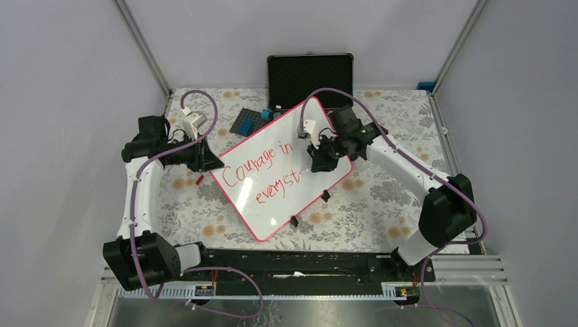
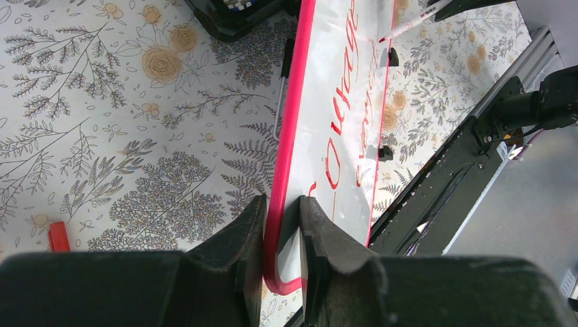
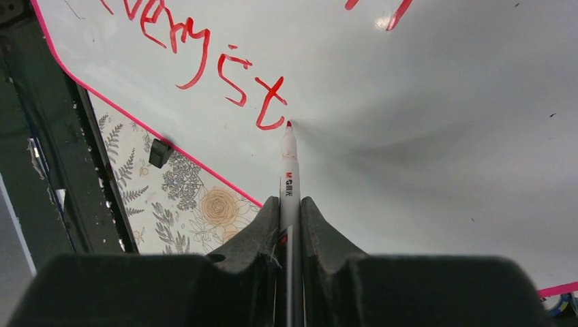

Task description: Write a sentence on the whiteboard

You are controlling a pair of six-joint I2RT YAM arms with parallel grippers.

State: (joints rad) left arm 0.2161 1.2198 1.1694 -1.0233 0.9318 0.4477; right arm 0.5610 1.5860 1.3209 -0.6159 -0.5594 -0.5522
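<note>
On the floral worktop point(image 1: 382, 197), a last word half written

Across the middle of the worktop lies the whiteboard point(image 1: 272, 214), turned at an angle, with the sentence point(image 1: 262, 174) in red reading "Courage in" above "every st". The right pincer point(image 3: 290, 204) is clamped tight on a red marker point(image 3: 289, 170), whose tip sits at the foot of the "t". The left pincer point(image 2: 283, 204) is narrowed onto the board's pink frame near a rounded corner, pinning it in place. By the look of it, "ep," is left to write. Doing that well likely calls for light, even pressure, lifting the tip clear between letters and working rightward along the lower line at matching letter height. The left grip should hold firm so the glossy board cannot slide under the strokes. The edge with the two black clips point(image 1: 326, 195) is near, so spacing should be tight
</note>
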